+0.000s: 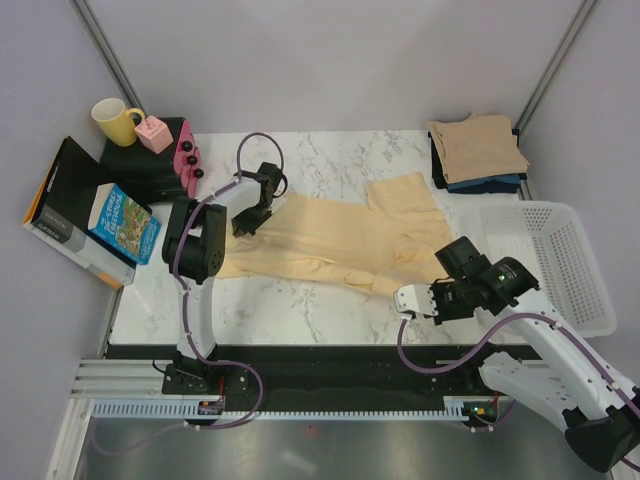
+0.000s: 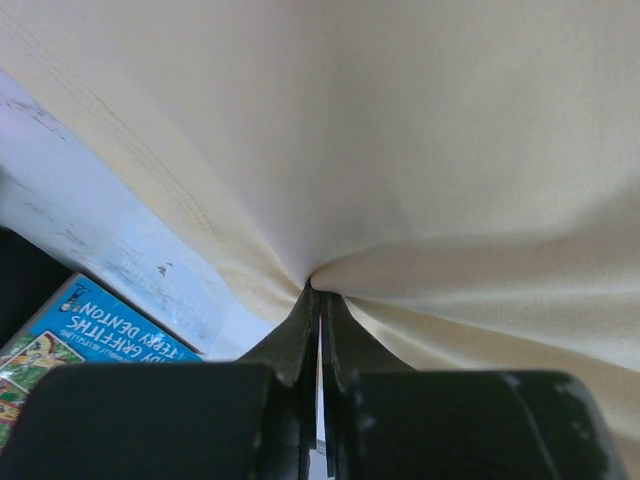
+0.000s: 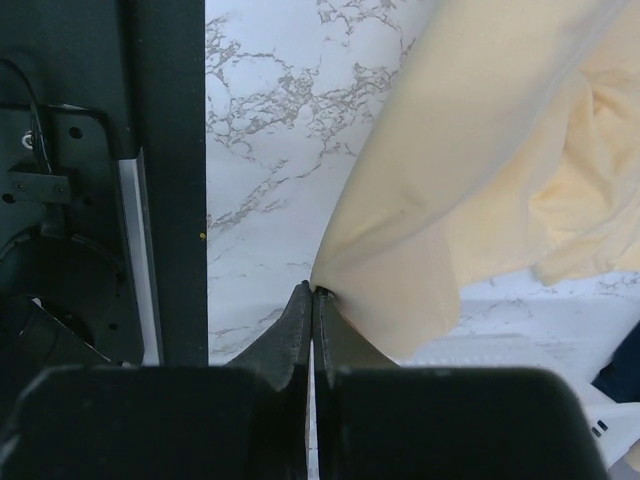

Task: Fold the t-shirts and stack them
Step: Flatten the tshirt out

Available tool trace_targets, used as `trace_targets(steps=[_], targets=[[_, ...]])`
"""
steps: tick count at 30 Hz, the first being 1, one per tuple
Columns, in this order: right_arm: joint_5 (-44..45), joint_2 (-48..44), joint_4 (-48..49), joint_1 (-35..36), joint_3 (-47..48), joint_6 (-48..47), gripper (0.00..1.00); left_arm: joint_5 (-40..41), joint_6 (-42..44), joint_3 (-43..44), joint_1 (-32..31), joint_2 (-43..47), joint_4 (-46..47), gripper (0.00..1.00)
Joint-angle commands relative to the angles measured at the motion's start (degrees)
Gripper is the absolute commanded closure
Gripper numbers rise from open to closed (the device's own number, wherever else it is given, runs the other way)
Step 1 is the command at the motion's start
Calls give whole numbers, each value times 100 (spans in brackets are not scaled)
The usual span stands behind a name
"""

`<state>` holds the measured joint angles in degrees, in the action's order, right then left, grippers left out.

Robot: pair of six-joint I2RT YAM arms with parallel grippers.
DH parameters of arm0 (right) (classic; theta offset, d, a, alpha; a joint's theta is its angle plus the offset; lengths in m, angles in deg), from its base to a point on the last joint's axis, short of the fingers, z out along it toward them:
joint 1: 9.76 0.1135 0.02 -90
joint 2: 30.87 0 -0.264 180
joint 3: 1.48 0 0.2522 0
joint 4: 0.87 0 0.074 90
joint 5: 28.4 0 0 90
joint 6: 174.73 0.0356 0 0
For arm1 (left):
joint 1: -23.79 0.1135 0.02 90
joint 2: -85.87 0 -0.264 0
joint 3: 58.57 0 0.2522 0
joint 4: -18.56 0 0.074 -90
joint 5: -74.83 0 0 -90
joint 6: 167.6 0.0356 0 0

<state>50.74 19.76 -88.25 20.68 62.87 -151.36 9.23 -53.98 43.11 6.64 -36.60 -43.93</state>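
The pale yellow-cream cotton t-shirt [image 1: 320,240] lies spread and a little rumpled across the middle of the white marble-patterned tabletop [image 1: 330,160], between the two arms. It is light, limp cloth: it will sag and drape from any pinch, crease where it bunches, and slide easily over the smooth stone. It is best taken at hems or corners, where the seam gives the fingers something firm to bite.

The left gripper [image 2: 320,295] is fully closed on a fold of the shirt's left edge, and the fabric puckers into the pinch. The right gripper [image 3: 313,292] is likewise clamped tight, on the near right edge of the same shirt, just beyond the table's dark near border. With both edges held, the cloth looks ready to be lifted or drawn taut for a fold.

At the far right corner sits a folded stack [image 1: 478,150], a tan-beige shirt on top of darker ones. A white plastic mesh basket [image 1: 550,260] stands near it on the right. A blue paperback book [image 1: 125,222] and a yellow mug [image 1: 115,120] crowd the left side. Plain grey walls close in the space.
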Motion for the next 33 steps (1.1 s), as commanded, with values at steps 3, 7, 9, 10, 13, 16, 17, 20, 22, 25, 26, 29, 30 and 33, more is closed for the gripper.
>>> trace_targets(steps=[3,7,9,10,13,16,17,20,22,25,26,29,30,33], targets=[[373,-281,172,6,-216,238,100,-919,-1130,286,273,-268,-233,98],[645,-501,943,6,-522,221,100,-1393,-1324,506,475,-295,-321,98],[847,-598,1384,15,-646,291,100,-1621,-1299,673,484,-164,-278,98],[891,-616,1769,6,-725,343,100,-1701,-1316,743,484,29,-216,98],[1049,-651,2542,6,-840,423,100,-1816,-1316,1296,475,293,-224,98],[1496,-686,3403,15,-997,423,100,-1869,-1298,2069,467,365,-496,98],[1603,-686,3625,15,-1033,353,100,-1930,-1289,2298,467,356,-610,98],[2068,-634,4636,-2,-1174,256,100,-2176,-1324,2958,458,400,-997,98],[2279,-493,5371,6,-1165,203,100,-2299,-1325,3301,388,461,-1244,98],[2640,-212,6355,6,-1060,186,100,-2379,-1211,3530,274,759,-1288,98],[2789,-142,6595,6,-1025,151,100,-2379,-1106,3704,256,830,-1297,98],[3000,262,7571,-55,-771,1,100,-2134,-790,4397,238,980,-1367,98],[3062,507,7974,-90,-517,1,100,-1802,-658,4609,238,971,-1385,98],[3229,1104,8477,-283,193,54,100,-1108,27,5208,238,989,-1341,98]])
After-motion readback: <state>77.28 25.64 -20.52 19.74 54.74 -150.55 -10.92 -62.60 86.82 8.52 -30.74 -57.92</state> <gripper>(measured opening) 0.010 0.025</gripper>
